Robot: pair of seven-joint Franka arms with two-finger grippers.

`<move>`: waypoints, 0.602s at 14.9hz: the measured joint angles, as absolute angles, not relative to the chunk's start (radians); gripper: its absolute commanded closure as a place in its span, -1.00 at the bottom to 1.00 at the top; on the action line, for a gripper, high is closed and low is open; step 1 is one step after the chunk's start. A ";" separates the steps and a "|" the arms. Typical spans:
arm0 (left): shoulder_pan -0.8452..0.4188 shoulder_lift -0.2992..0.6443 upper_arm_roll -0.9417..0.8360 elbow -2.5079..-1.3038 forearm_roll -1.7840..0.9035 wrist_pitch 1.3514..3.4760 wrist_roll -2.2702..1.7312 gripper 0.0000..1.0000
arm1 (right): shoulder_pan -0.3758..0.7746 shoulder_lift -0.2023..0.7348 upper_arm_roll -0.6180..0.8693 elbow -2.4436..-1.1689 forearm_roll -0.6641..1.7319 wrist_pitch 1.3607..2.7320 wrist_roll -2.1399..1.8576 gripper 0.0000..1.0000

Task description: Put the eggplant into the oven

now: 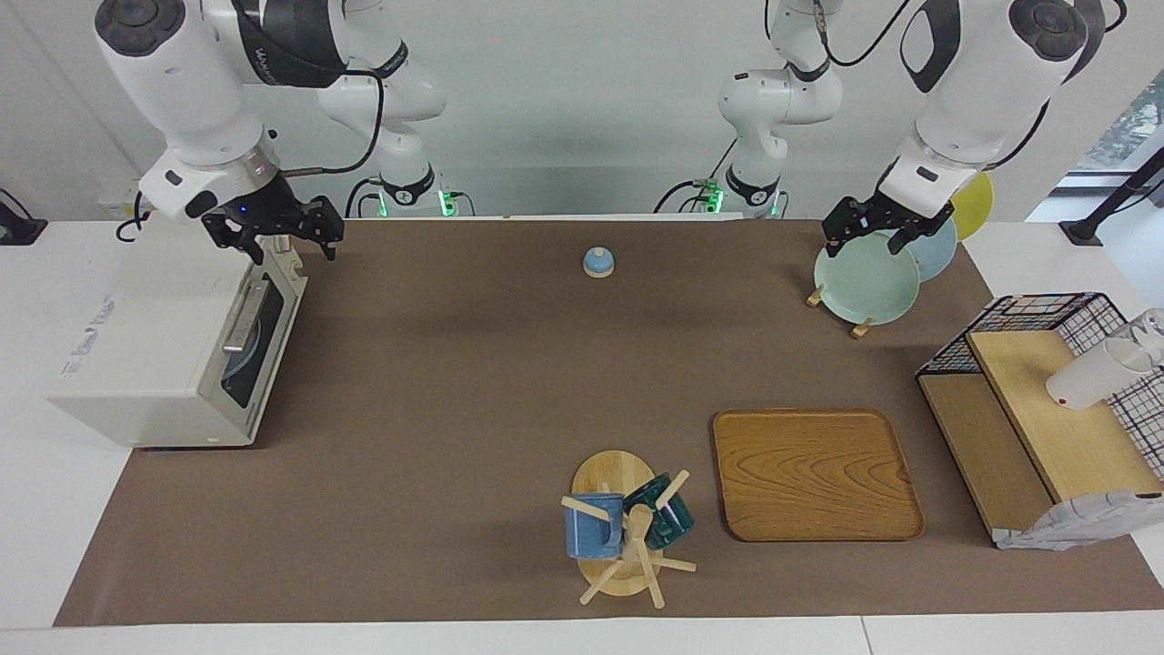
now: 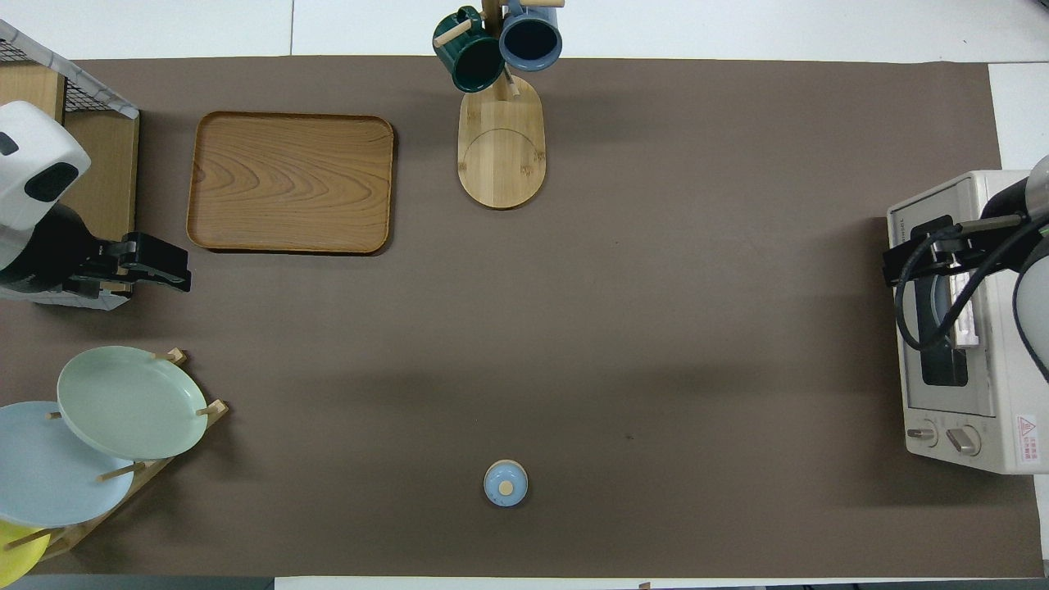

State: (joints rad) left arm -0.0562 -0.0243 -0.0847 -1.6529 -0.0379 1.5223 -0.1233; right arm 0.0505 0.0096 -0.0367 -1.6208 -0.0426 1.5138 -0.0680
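The eggplant shows in neither view. The cream-white oven (image 1: 155, 364) stands at the right arm's end of the table, and its dark glass door with the silver bar handle (image 1: 245, 314) is shut. It also shows in the overhead view (image 2: 983, 205). My right gripper (image 1: 287, 253) hangs open and empty just above the oven's front top edge, at the end nearer the robots. In the overhead view (image 2: 897, 262) it covers part of the door. My left gripper (image 1: 866, 246) is open and empty over the plate rack; it also shows in the overhead view (image 2: 168, 264).
A rack of plates (image 1: 864, 282) stands near the left arm. A black wire basket with wooden boards (image 1: 1046, 418) and a white cup (image 1: 1091, 377) are at that end. A wooden tray (image 1: 814, 473), a mug tree (image 1: 627, 528) and a small blue lid (image 1: 598, 262) sit mid-table.
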 measured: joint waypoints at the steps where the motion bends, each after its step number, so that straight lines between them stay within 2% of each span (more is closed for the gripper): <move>1: -0.056 -0.024 -0.085 -1.653 -0.038 1.522 -0.123 -1.00 | 0.050 0.010 -0.037 -1.620 -0.034 1.515 -0.067 -1.00; 9: -0.056 -0.024 -0.085 -1.653 -0.038 1.522 -0.123 -1.00 | 0.050 0.008 -0.053 -1.579 0.003 1.520 -0.060 -1.00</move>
State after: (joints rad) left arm -0.0562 -0.0243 -0.0847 -1.6530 -0.0378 1.5223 -0.1233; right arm 0.0500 0.0080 -0.0528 -1.5789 0.0031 1.5197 -0.0600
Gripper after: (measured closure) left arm 0.000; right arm 0.000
